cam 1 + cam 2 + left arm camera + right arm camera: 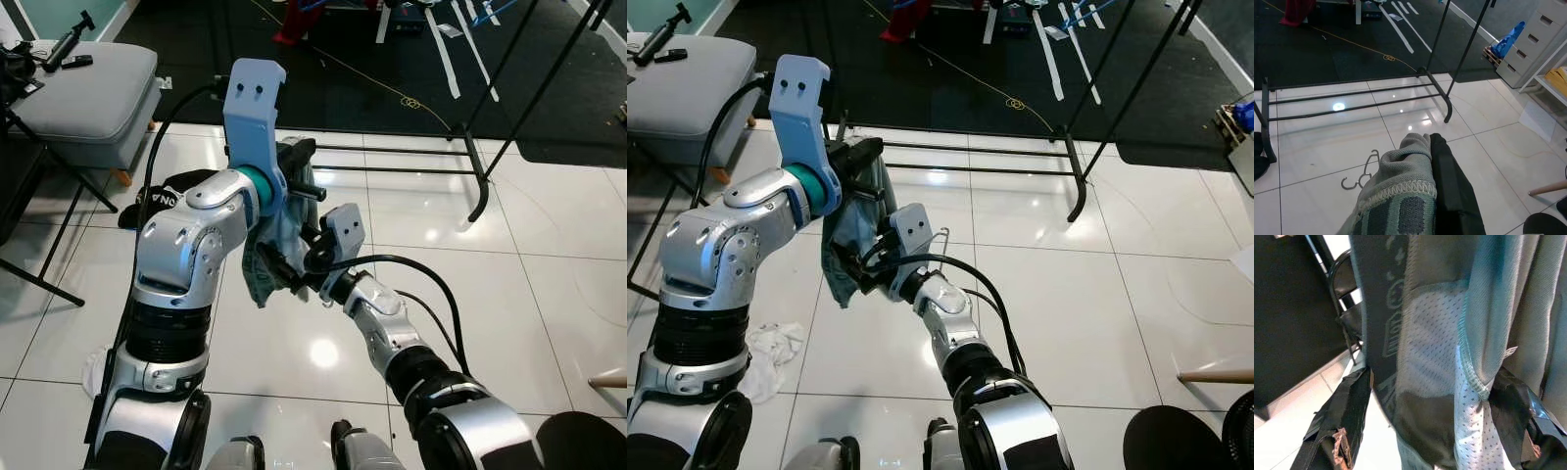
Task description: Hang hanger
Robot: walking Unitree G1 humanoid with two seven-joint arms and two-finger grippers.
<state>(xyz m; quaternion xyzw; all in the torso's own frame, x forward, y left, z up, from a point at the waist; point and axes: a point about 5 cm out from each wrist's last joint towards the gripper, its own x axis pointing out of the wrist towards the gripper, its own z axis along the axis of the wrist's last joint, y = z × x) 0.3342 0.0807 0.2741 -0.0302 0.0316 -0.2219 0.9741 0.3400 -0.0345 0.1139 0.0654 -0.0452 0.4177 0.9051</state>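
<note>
My left gripper [300, 174] is raised in front of me and shut on a bunched grey-teal garment [277, 240] that hangs down from it. In the left wrist view the cloth [1403, 191] drapes over the fingers [1452, 191]. A thin wire hanger hook [1362, 174] shows just past the cloth, against the floor tiles. My right gripper [292, 259] is at the garment's lower part. Its fingers [1339, 431] are open, spread on either side of the hanging fabric [1440, 382]. The black clothes rack [482, 162] stands ahead to the right, its base bars on the white tiles.
A grey padded seat [88, 88] is at the far left with a black item [162, 191] on the floor beside it. A white cloth [774, 348] lies by my left leg. Dark carpet [392, 59] lies beyond the rack. White drawers [1537, 44] stand at the right.
</note>
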